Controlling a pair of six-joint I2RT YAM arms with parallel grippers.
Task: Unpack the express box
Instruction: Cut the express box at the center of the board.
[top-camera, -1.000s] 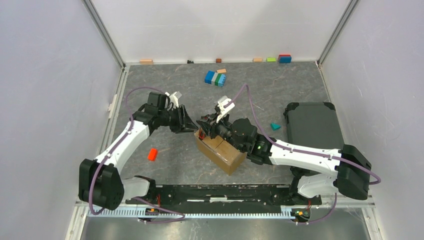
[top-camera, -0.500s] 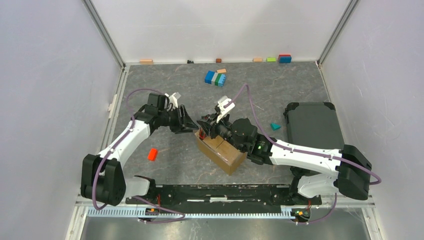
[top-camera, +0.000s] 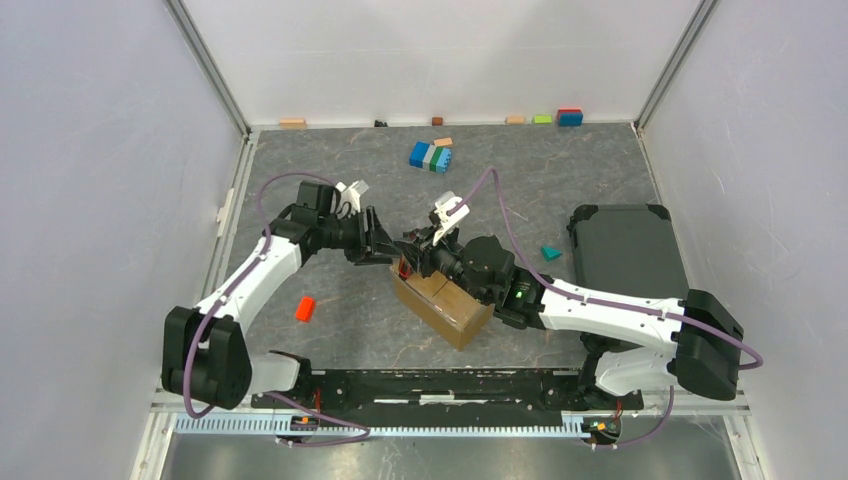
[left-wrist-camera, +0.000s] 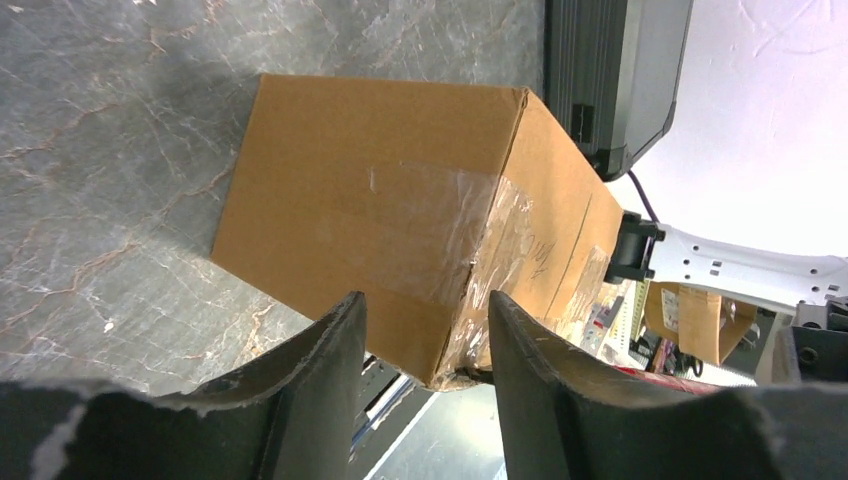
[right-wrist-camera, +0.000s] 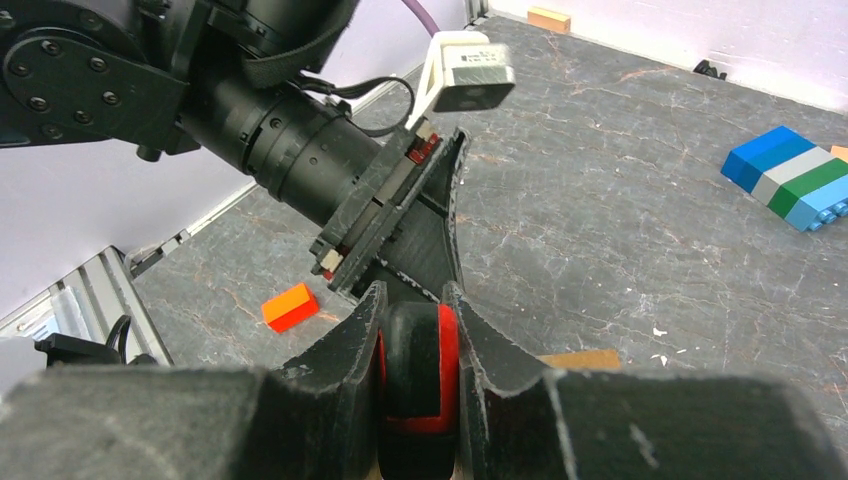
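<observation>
Two grippers meet at the box (top-camera: 450, 305), centre of the frame: the left gripper (left-wrist-camera: 427, 300) hangs half-open and empty, the right gripper (right-wrist-camera: 412, 295) pinches a red-and-black tool (right-wrist-camera: 418, 370), perhaps a cutter, which should trace the tape (left-wrist-camera: 430, 215) seam shallowly.

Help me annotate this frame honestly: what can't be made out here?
- Inside the express box: all views; flaps closed, taped.
- The red-and-black object in the right tool: right wrist view; the tool and bottom edge hide most.
- Box's far end: top view, under the right tool and wrist.
- Small pieces by the far wall: top view, too small.
</observation>
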